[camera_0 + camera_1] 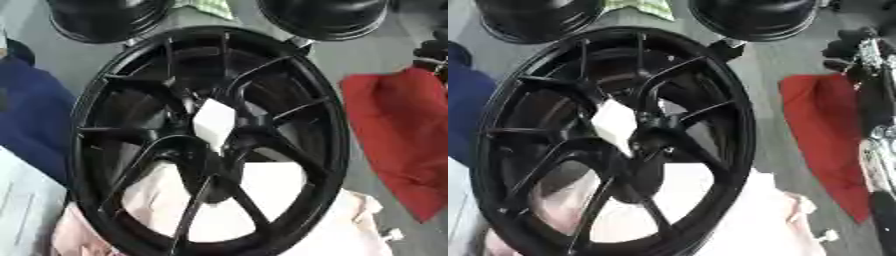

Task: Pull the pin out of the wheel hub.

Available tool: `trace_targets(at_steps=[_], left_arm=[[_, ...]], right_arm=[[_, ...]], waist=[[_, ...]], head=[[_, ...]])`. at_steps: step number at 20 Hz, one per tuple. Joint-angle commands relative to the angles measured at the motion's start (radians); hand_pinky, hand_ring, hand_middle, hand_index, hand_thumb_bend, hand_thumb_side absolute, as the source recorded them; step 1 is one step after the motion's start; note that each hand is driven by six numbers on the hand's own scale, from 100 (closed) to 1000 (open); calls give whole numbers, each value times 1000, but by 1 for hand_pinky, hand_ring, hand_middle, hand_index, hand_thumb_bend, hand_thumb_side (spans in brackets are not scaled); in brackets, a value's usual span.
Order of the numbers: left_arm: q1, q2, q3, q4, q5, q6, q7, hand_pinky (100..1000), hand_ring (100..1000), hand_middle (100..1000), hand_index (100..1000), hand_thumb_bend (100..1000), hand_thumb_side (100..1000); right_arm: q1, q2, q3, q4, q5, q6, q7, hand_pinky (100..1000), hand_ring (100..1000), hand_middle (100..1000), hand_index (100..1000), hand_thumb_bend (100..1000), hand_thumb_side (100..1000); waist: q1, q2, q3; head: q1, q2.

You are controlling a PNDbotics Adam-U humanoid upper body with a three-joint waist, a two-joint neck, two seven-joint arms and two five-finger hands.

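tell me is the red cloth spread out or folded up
Spread out: the red cloth lies flat beside the black wheel.

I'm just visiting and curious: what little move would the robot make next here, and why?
Probably bring the right arm, seen at the right edge, over to the white piece at the centre of the black wheel. Nothing touches that piece yet, and a gripper is visible at the right edge.

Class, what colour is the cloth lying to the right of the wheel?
The cloth is red, shown best in the left eye view, beside the black wheel.
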Motion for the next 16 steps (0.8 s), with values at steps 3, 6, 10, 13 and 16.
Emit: trace_targets(at_steps=[3, 6, 10, 13, 16], left_arm=[[-18, 99, 3, -22, -12, -4, -7, 610, 619, 509, 688, 706, 446], [-31, 190, -9, -22, -26, -8, -25, 612, 621, 517, 695, 712, 454], [-52, 375, -54, -22, -77, -16, -107, 630, 639, 564, 732, 712, 491], [-80, 520, -84, -22, -121, -31, -199, 646, 649, 581, 750, 703, 505], [-117, 646, -104, -22, -150, -40, -286, 670, 664, 600, 767, 687, 513]], right_arm=[[-4, -26, -5, -23, 2, -1, -3, 736, 716, 631, 733, 100, 752], [3, -32, -8, -26, 5, 0, -6, 737, 715, 630, 733, 100, 756], [19, -42, -11, -28, 11, 1, -10, 737, 715, 629, 733, 100, 760], [31, -49, -13, -26, 15, 2, -14, 737, 714, 629, 733, 100, 764], [41, -50, -13, -22, 18, 4, -17, 737, 714, 628, 733, 100, 772]], waist=[[9, -18, -7], [15, -15, -12], [18, -13, -19], [20, -13, -19], [18, -12, -17]], head=[[-3, -20], [-5, -23], [-7, -21], [-11, -16], [-15, -7]])
